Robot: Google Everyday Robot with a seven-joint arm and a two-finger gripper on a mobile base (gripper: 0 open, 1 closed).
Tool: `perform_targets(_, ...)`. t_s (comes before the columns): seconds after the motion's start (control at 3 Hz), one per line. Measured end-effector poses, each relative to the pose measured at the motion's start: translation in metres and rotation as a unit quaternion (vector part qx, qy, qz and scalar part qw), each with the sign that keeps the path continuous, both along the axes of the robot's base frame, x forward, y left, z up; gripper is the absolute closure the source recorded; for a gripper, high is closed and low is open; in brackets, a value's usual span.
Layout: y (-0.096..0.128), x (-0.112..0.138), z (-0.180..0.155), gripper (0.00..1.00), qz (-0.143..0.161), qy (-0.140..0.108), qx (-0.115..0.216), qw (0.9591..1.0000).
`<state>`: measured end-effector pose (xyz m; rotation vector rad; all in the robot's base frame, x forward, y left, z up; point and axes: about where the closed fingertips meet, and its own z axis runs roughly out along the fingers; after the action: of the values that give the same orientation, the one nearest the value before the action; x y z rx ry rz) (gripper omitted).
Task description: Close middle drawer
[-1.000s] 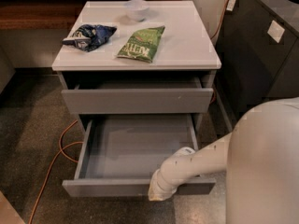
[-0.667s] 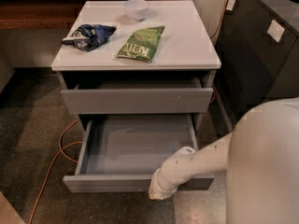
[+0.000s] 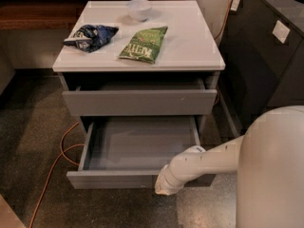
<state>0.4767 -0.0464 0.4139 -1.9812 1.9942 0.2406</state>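
Observation:
The middle drawer [image 3: 114,178] is a plain grey drawer pulled far out of the white-topped cabinet [image 3: 190,42]. Its wide shallow tray [image 3: 142,144] is empty. My gripper [image 3: 164,186] is at the end of the white arm [image 3: 204,163], which reaches in from the lower right. It sits right at the right part of the drawer's flat front panel, and the arm's end hides the gripper itself. Above, the taller grey front panel with a small pale speck [image 3: 137,102] stands slightly out from the cabinet.
On the cabinet top lie a blue snack bag [image 3: 90,36], a green snack bag [image 3: 144,44] and a white bowl [image 3: 139,8]. An orange cable [image 3: 57,160] runs over the floor at the left. A dark cabinet [image 3: 266,56] stands at the right. My white body [image 3: 275,175] fills the lower right.
The middle drawer's front panel has moved slightly back toward the cabinet, and the arm's end has moved with it. Nothing on the cabinet top has moved.

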Motion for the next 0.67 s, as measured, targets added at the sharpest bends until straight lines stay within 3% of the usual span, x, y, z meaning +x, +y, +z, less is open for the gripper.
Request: perform_targets(0.67, -0.002, 0.019, 0.0, 1.0, -0.007, -0.024, 0.015, 0.9996)
